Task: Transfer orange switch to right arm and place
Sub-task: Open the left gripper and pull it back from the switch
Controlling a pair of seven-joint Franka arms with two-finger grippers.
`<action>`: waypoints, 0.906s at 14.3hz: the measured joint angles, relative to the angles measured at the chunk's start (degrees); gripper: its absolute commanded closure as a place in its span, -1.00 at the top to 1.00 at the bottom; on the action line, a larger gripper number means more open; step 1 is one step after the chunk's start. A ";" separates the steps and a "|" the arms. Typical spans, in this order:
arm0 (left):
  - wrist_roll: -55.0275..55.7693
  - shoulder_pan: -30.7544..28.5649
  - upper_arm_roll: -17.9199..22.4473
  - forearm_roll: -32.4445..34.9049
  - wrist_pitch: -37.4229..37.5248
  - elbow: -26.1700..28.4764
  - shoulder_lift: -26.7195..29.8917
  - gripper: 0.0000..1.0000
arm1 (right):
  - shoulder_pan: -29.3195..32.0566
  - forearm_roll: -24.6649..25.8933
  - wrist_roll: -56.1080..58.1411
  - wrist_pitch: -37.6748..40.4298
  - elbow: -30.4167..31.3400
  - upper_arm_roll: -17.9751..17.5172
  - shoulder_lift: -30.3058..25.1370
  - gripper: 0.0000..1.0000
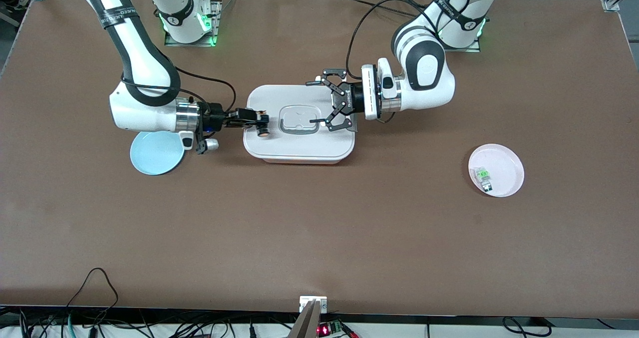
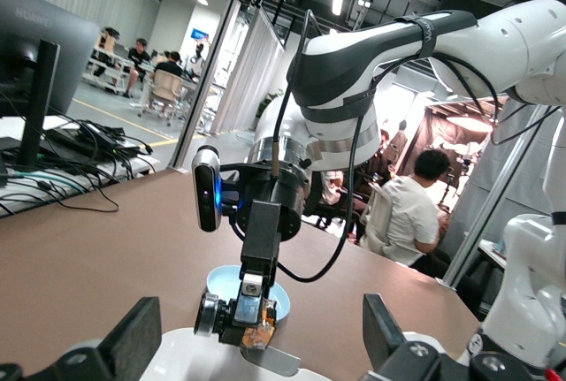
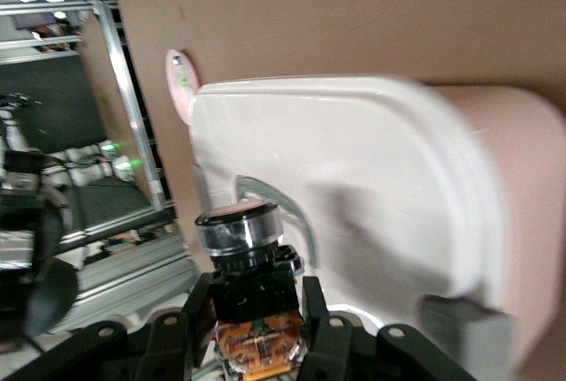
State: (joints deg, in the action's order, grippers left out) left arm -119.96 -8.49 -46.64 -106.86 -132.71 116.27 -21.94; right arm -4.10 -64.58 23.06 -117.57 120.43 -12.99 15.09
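The orange switch (image 1: 262, 130), black-bodied with a round cap, is gripped in my right gripper (image 1: 259, 124), over the white container's edge at the right arm's end. In the right wrist view the black fingers (image 3: 199, 310) clamp the switch (image 3: 249, 262) on both sides of its body. My left gripper (image 1: 312, 102), the black open-linkage claw, is open and empty over the container's lid at the left arm's end, facing the switch with a gap between. The left wrist view shows the switch (image 2: 256, 335) in the right gripper (image 2: 248, 308), apart from my left fingers (image 2: 133, 339).
The white lidded container (image 1: 299, 151) sits mid-table, also in the right wrist view (image 3: 371, 160). A blue plate (image 1: 156, 154) lies under the right wrist. A pink plate (image 1: 506, 166) toward the left arm's end holds a small clear-and-green component (image 1: 483, 177).
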 measured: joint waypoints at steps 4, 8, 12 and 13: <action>18.51 -4.61 0.10 24.25 2.15 -5.41 0.48 1.00 | 2.36 13.29 -0.13 1.20 -2.67 1.38 -0.53 -0.53; 36.97 -7.94 0.19 43.48 9.54 -10.13 0.49 1.00 | 3.86 21.21 -0.23 4.23 -5.48 3.21 -0.89 -0.53; 53.32 -10.50 0.30 60.62 16.29 -12.07 0.48 1.00 | 5.47 33.00 -0.22 5.38 -8.68 4.34 -1.50 -0.53; 57.12 -11.25 0.41 62.56 17.53 -12.07 0.47 1.00 | 5.87 37.17 -0.12 5.38 -9.18 4.36 -1.61 -0.53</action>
State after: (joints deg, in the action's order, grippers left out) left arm -62.85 -19.74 -46.23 -44.30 -115.18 104.20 -21.46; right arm 1.77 -27.41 22.94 -112.19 111.25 -8.63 13.48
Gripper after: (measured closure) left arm 0.000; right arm 0.564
